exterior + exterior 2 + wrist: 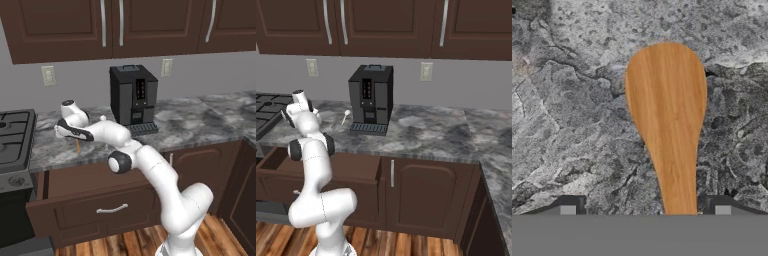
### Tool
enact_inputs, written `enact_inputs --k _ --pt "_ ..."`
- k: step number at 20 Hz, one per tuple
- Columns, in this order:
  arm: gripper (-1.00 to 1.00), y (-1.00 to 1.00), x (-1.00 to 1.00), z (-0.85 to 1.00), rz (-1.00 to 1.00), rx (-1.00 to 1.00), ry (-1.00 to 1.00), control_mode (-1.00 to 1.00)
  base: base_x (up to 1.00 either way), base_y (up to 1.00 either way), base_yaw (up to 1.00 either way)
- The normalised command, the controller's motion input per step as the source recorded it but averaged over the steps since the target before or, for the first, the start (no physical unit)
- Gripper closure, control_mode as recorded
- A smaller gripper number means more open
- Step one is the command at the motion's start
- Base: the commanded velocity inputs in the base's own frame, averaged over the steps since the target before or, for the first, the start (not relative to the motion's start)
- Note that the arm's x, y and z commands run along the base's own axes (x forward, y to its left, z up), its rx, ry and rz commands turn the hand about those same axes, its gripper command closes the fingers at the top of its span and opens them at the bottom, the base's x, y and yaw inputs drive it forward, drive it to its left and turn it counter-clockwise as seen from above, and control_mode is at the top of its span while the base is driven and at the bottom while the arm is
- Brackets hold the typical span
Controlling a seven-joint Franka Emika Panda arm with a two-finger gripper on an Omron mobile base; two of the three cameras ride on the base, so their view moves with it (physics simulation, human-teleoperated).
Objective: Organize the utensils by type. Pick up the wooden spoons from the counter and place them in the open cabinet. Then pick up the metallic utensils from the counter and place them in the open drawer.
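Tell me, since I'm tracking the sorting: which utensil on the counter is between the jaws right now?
The orange-tan wooden spoon lying on the marbled counter; the thin silvery spoon rests apart, beside the black coffee machine.

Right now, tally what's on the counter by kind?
Wooden spoon: 1
Metal spoon: 1
Coffee machine: 1
Total: 3

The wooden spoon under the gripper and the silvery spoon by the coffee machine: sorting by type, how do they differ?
The wooden spoon is orange-tan with a broad oval bowl; the silvery spoon is pale, thin, with a small round bowl. The wooden spoon lies between the fingertips; the silvery spoon lies apart, untouched. Both rest on the counter.
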Motion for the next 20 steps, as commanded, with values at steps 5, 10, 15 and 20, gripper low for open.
enact_inputs --k 5,10,15,20 --pt "1.0 -0.02 -0.25 -0.37 0.0 0.0 0.0 -1.0 0.0 0.0 0.0" --pt "1.0 -0.05 -0.5 0.06 0.0 0.03 -0.03 -1.0 0.0 0.0 0.0" --pt "1.0 -0.22 -0.72 0.65 0.0 0.09 -0.06 -1.0 0.0 0.0 0.0" --pt "1.0 -0.51 -1.0 0.24 0.0 0.12 -0.08 -1.0 0.0 0.0 0.0"
